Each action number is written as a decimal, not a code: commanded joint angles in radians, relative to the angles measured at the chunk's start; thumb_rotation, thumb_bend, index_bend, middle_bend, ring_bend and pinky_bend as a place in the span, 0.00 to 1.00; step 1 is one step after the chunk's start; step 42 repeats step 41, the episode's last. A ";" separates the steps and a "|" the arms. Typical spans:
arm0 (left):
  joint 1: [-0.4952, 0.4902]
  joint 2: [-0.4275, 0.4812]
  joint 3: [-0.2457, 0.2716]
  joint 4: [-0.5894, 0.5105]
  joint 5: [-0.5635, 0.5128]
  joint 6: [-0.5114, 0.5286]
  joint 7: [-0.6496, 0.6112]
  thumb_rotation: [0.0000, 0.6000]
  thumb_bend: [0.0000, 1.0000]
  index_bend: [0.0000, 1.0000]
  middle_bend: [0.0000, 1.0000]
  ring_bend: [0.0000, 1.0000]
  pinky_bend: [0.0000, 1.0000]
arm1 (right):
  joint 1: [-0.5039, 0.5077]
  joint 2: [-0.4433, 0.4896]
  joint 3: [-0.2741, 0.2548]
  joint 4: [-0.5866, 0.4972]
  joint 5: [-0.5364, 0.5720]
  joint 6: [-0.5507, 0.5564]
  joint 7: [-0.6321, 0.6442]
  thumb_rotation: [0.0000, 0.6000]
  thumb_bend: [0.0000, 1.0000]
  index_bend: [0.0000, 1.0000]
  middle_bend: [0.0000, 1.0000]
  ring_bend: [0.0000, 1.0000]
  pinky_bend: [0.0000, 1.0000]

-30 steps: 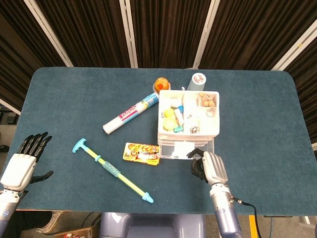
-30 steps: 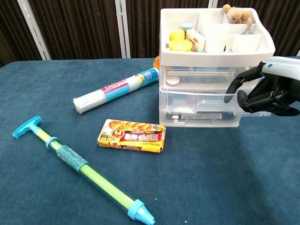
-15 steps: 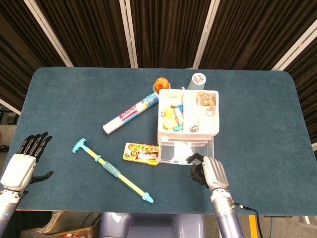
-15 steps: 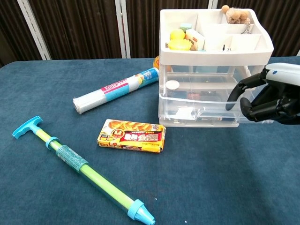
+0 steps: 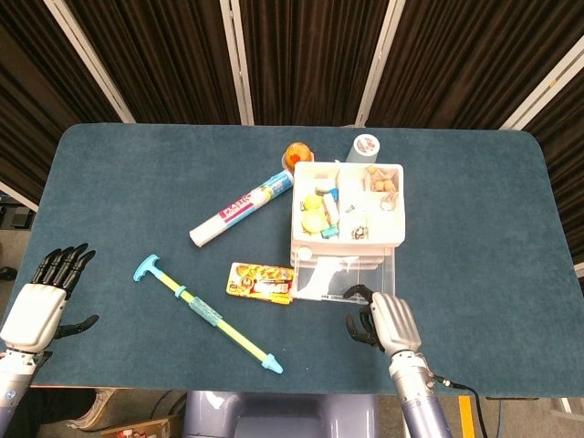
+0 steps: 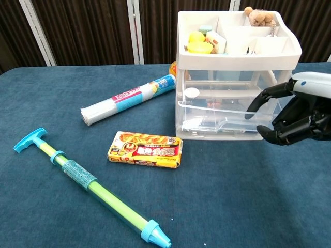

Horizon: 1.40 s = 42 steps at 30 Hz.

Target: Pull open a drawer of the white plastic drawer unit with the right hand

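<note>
The white plastic drawer unit (image 5: 393, 206) (image 6: 235, 49) stands right of the table's middle, its top tray full of small items. A clear lower drawer (image 5: 339, 279) (image 6: 217, 124) is pulled out toward me, with a few small things inside. My right hand (image 5: 387, 319) (image 6: 300, 111) is at the drawer's front right corner. Its thumb reaches over the front rim and its dark fingers (image 6: 274, 135) curl under it. My left hand (image 5: 41, 306) hangs open off the table's near left edge, seen only in the head view.
A yellow snack box (image 5: 261, 282) (image 6: 145, 149) lies just left of the open drawer. A blue and green pump toy (image 5: 205, 313) (image 6: 88, 183) and a white roll (image 5: 242, 208) (image 6: 129, 99) lie further left. An orange ball (image 5: 297, 153) and a can (image 5: 365, 148) stand behind the unit.
My right hand has opened wider at the drawer front, and the drawer, already pulled out, has barely moved. The left hand has not moved.
</note>
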 commanded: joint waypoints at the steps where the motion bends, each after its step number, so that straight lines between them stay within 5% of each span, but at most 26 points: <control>1: 0.000 0.001 -0.001 -0.001 -0.001 0.001 -0.003 1.00 0.02 0.00 0.00 0.00 0.05 | -0.006 0.010 -0.017 -0.015 -0.024 0.010 -0.009 1.00 0.47 0.00 0.91 0.90 0.97; 11: 0.002 0.002 0.001 0.001 0.009 0.009 -0.006 1.00 0.02 0.00 0.00 0.00 0.05 | -0.048 0.095 -0.082 -0.043 -0.262 0.061 -0.032 1.00 0.42 0.00 0.91 0.89 0.97; 20: 0.003 0.001 -0.002 0.002 0.008 0.013 -0.010 1.00 0.02 0.00 0.00 0.00 0.05 | -0.149 0.252 -0.238 0.043 -0.616 0.130 -0.032 1.00 0.39 0.00 0.81 0.80 0.90; 22: 0.003 0.000 -0.002 0.004 0.008 0.014 -0.009 1.00 0.02 0.00 0.00 0.00 0.05 | -0.177 0.285 -0.264 0.106 -0.699 0.158 0.006 1.00 0.38 0.00 0.71 0.49 0.83; 24: 0.004 -0.001 -0.003 0.004 0.007 0.014 -0.006 1.00 0.02 0.00 0.00 0.00 0.05 | -0.211 0.322 -0.292 0.186 -0.768 0.190 0.066 1.00 0.37 0.00 0.50 0.30 0.69; 26: 0.004 -0.001 -0.003 0.004 0.006 0.013 -0.002 1.00 0.02 0.00 0.00 0.00 0.05 | -0.242 0.359 -0.323 0.255 -0.794 0.205 0.136 1.00 0.35 0.00 0.24 0.24 0.48; 28: 0.004 -0.002 -0.003 0.005 0.006 0.013 0.001 1.00 0.02 0.00 0.00 0.00 0.05 | -0.267 0.391 -0.345 0.315 -0.789 0.209 0.198 1.00 0.31 0.00 0.04 0.04 0.27; 33: 0.005 -0.003 -0.004 0.010 0.008 0.018 0.011 1.00 0.02 0.00 0.00 0.00 0.04 | -0.316 0.416 -0.353 0.501 -0.749 0.207 0.340 1.00 0.21 0.00 0.00 0.00 0.06; 42: 0.006 -0.001 -0.009 0.008 -0.009 0.009 0.030 1.00 0.02 0.00 0.00 0.00 0.03 | -0.373 0.352 -0.310 0.715 -0.791 0.257 0.395 1.00 0.17 0.00 0.00 0.00 0.03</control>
